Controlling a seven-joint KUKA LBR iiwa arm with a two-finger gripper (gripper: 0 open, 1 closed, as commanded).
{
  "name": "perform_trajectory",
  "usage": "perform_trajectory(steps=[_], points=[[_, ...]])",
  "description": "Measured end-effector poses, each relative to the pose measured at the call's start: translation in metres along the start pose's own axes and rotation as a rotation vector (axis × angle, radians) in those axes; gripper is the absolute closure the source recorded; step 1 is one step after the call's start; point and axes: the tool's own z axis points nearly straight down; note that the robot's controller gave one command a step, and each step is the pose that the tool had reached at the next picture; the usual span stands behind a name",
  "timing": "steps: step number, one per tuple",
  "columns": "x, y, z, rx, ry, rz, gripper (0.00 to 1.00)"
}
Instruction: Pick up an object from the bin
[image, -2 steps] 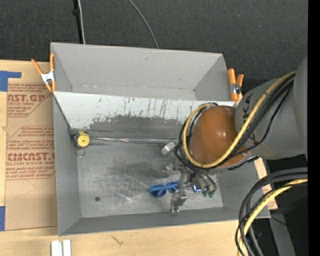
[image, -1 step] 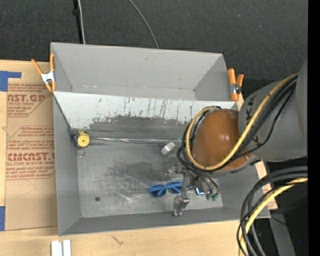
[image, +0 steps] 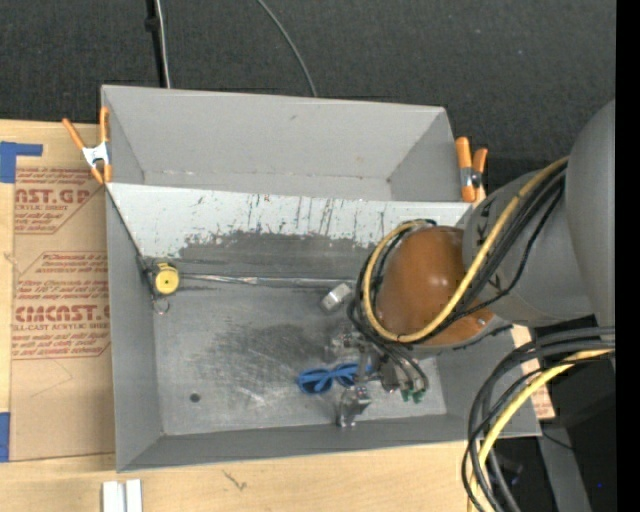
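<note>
Orange wrist cover (image: 428, 285) and cables hide most of the gripper (image: 356, 390); can't tell if it's open or closed. It sits low at 5 o'clock of the bin (image: 135, 380), close to the near wall. Blue plastic piece (image: 322, 379), possibly scissor handles, lies at the gripper's 9 o'clock, touching it or just beside it. Small silver part (image: 336, 296) sits at its 12 o'clock. Yellow disc (image: 165, 280) is well apart, against the left wall at 9 o'clock. Bare floor between them.

A small blue object (image: 322, 379) with two loops, much like scissor handles, lay flat on the grey bin (image: 230, 350) floor, just right of the frame's lower centre.
</note>
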Motion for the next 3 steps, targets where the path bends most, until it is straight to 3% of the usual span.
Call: perform_trajectory(steps=[1,2,3], points=[[-0.002,0.001,-0.001,0.0,0.007,0.0,0.0],[-0.002,0.001,-0.003,0.0,0.011,0.0,1.0],[-0.005,0.001,-0.081,0.002,0.006,0.0,1.0]])
